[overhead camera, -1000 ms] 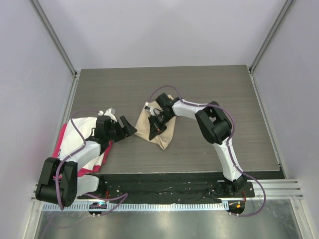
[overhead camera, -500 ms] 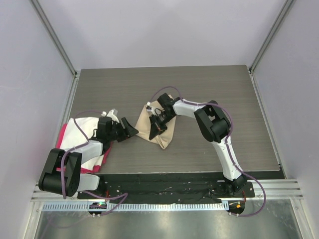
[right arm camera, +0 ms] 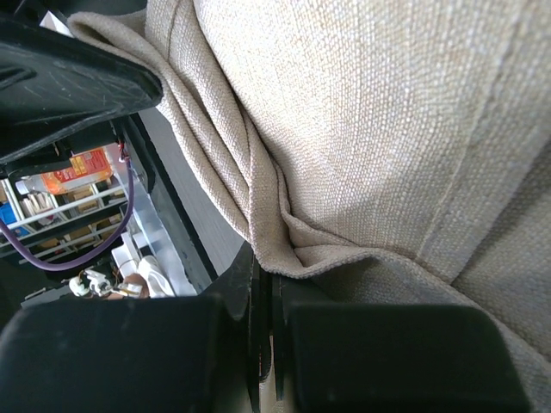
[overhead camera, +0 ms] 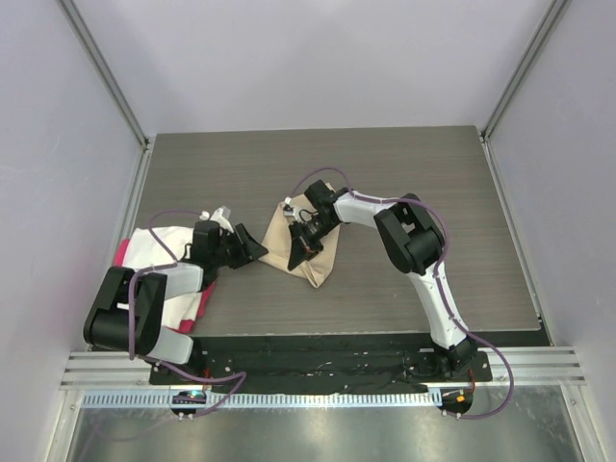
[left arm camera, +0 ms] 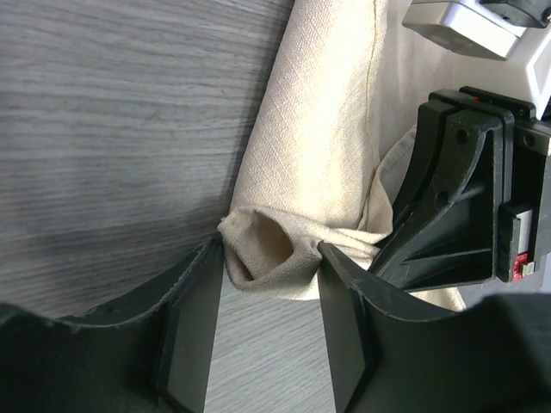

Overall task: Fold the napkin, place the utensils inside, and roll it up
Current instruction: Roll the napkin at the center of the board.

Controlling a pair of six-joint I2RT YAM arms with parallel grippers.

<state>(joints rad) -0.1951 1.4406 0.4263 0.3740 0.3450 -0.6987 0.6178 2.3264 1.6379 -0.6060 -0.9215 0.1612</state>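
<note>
Much of the napkin (overhead camera: 325,262) is covered in the overhead view; the right arm (overhead camera: 414,241) reaches over its middle and the right fingers (overhead camera: 301,246) sit on it, so only an outline shows: a folded beige shape near the centre of the table (overhead camera: 241,173), one point turned toward the near edge; the left arm (overhead camera: 173,284) lies across a white cloth (overhead camera: 159,241) and a pink-red cloth (overhead camera: 122,253) at the table's left side, hiding most of both

Up close the napkin is a plain, coarse-woven tan fabric with a stitched hem, doubled over into several layers; it runs out of both wrist views, so its full extent cannot be read there; dark finger bodies fill the bottom of each of those views

From the left wrist, the left fingers (left arm camera: 194,318) stand partly apart on either side of a bunched corner of the napkin at its left edge; the cloth touches both tips, with bare table showing between the pads lower down; whether the corner is actually squeezed I cannot tell; just beyond it the right fingers press down on the same cloth

From the right wrist, the right fingers (right arm camera: 129,353) are closed to a thin slit, and the napkin's ridged folds run together at their tips, pinched there
</note>
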